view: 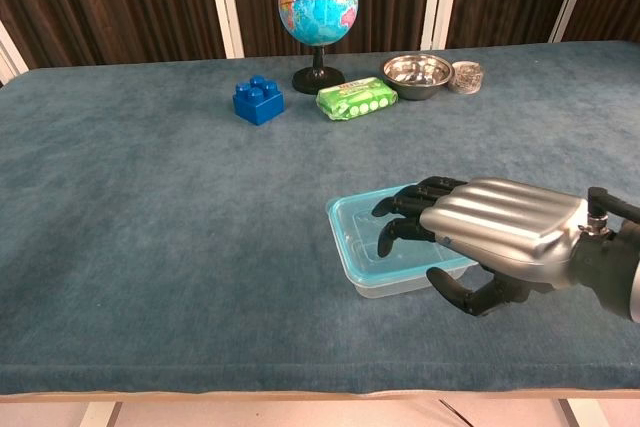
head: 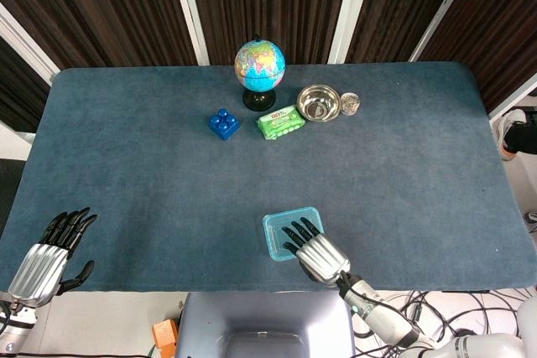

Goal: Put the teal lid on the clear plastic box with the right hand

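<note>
The teal lid (head: 280, 233) (view: 358, 235) lies flat on top of the clear plastic box (view: 392, 285), near the table's front edge, right of centre. My right hand (head: 315, 252) (view: 495, 231) is spread over the lid's right half, palm down. Its dark fingertips (view: 392, 228) are on or just above the lid, and I cannot tell whether they touch it. It holds nothing. My left hand (head: 46, 259) hangs at the front left corner with its fingers apart and empty, seen only in the head view.
Along the far side stand a globe (head: 259, 66) (view: 318, 2), a blue brick (head: 223, 123) (view: 258, 99), a green packet (head: 280, 121) (view: 356, 98), a steel bowl (head: 318, 102) (view: 416, 71) and a small jar (head: 350, 103) (view: 465, 75).
</note>
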### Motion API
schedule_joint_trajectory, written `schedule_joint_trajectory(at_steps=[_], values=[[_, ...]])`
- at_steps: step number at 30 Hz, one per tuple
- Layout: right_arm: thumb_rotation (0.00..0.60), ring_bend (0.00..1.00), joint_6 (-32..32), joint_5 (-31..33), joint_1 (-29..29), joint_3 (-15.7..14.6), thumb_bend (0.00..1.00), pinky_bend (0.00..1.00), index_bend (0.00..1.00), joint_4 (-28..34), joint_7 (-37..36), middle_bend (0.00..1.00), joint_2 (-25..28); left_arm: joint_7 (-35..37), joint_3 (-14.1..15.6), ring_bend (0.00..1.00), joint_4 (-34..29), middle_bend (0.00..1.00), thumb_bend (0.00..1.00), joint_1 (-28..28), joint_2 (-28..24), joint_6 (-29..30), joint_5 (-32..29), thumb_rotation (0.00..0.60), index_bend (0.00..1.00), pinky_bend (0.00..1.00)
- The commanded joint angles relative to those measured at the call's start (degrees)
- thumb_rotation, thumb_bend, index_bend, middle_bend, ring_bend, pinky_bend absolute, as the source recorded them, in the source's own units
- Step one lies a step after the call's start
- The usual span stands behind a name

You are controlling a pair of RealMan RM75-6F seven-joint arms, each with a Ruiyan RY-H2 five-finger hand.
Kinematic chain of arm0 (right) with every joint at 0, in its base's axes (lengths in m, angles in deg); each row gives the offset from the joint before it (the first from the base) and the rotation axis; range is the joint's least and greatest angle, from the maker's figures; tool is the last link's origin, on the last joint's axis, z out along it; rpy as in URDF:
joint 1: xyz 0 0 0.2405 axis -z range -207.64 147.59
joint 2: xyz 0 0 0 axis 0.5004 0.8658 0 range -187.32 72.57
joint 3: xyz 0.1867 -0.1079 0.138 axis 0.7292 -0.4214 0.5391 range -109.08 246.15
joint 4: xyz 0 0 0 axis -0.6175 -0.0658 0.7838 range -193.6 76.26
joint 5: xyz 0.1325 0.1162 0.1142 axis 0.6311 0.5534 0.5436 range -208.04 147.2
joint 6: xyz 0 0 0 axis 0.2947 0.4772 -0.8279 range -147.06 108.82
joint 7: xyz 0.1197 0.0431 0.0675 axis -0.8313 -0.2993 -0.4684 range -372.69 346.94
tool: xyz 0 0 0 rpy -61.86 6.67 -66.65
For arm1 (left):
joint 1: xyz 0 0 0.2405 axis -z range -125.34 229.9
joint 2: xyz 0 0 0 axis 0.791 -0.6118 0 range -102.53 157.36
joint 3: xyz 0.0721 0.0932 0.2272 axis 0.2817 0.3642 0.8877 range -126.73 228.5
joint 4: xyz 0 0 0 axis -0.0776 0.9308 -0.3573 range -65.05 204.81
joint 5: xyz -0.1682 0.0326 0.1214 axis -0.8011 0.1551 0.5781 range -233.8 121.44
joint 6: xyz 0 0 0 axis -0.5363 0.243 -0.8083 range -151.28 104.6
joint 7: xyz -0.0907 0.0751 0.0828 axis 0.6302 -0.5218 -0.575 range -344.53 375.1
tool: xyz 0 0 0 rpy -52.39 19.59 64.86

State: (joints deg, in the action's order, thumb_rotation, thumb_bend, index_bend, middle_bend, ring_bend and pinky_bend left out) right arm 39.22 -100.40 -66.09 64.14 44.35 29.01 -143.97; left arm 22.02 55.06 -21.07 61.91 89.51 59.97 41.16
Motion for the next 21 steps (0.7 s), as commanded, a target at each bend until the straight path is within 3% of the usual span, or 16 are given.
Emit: schedule_joint_trajectory(at_steps=[1, 14, 21], values=[[0.6, 0.0, -0.1, 0.0, 0.1, 0.0, 0.63, 0.0, 0.29, -0.1, 0.0, 0.05, -0.1, 0.0, 0.0, 0.0, 0.0, 0.0, 0.39, 0.0, 0.0, 0.0, 0.0, 0.6, 0.0, 0.0], [0.6, 0.0, 0.7, -1.6, 0.6, 0.7, 0.63, 0.0, 0.29, 0.4, -1.6, 0.04, 0.4, 0.2, 0.0, 0.0, 0.1, 0.0, 0.39, -0.1, -0.1, 0.3, 0.1, 0.6, 0.0, 0.0], [0.6, 0.0, 7.0, -7.5, 3.2, 1.5, 0.63, 0.0, 0.2, 3.5, -6.0, 0.04, 4.7, 0.2, 0.0, 0.0, 0.1, 0.0, 0.39, -0.2, -0.1, 0.5, 0.3, 0.6, 0.0, 0.0]])
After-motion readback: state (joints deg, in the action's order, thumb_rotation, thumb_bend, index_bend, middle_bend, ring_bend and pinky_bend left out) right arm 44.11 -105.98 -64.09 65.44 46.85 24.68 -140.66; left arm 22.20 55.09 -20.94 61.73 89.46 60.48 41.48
